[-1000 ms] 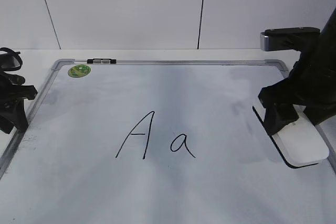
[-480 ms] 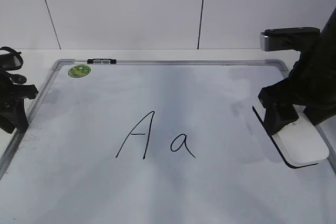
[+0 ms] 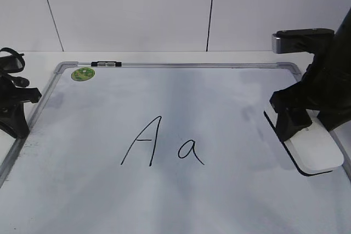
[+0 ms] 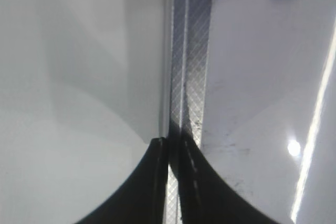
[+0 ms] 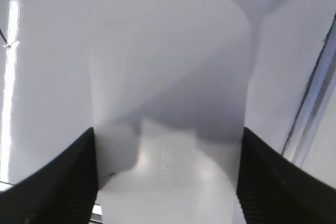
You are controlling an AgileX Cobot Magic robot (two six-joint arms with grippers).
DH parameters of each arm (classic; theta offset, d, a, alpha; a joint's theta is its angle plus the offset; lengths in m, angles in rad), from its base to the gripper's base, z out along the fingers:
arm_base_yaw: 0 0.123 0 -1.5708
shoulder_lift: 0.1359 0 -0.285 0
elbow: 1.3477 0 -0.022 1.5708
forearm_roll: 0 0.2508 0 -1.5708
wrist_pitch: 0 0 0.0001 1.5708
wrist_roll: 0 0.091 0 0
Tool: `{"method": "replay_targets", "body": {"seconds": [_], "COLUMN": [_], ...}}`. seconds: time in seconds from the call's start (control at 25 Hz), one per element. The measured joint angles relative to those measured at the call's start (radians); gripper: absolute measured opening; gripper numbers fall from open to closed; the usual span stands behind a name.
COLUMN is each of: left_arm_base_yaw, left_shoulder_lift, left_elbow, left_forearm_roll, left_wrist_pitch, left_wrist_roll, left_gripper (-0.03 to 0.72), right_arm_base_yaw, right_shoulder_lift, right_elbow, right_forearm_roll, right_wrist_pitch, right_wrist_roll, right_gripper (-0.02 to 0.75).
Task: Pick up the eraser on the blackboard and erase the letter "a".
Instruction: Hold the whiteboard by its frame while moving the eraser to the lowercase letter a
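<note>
- Right now the right gripper (image 3: pixel 300 127) straddles the white eraser (image 3: pixel 315 149), one finger (image 5: pixel 58 182) against each long side, grasping it.
- Eraser lies flat near the blackboard (image 3: pixel 164 206)'s right frame edge.
- Letter "a" (image 3: pixel 190 151) sits mid-board, well apart from the eraser, beside capital "A" (image 3: pixel 142 142).
- Left gripper (image 4: pixel 175 182) is clenched, above the board's left frame.

The right gripper (image 3: pixel 307 121) reaches down over the eraser (image 3: pixel 315 152), a finger pressed against each long side. The left gripper (image 3: pixel 13 113), fingers together, sits far across from the eraser.
</note>
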Motion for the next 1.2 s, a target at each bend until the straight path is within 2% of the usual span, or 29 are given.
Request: {"method": "replay_targets", "body": {"seconds": [0.36, 0.8, 1.2], "left_arm_base_yaw": [0.0, 0.0, 0.0], "left_shoulder_lift": [0.0, 0.0, 0.0], "left_elbow": [0.0, 0.0, 0.0], "left_forearm_roll": [-0.002, -0.016, -0.023], "left_wrist_pitch": [0.0, 0.0, -0.002], "left_wrist_roll": [0.0, 0.002, 0.003], "left_gripper": [0.031, 0.031, 0.031], "right_arm_base_yaw": [0.013, 0.188, 0.199], "right_shoulder_lift": [0.024, 0.225, 0.341], "right_elbow": [-0.024, -0.258, -0.299], "right_forearm_roll": [-0.007, -0.051, -0.045], "right_wrist_pitch": [0.011, 0.097, 0.068], "right_wrist_roll": [0.0, -0.018, -0.04], "right_gripper": [0.568, 0.568, 0.568]}}
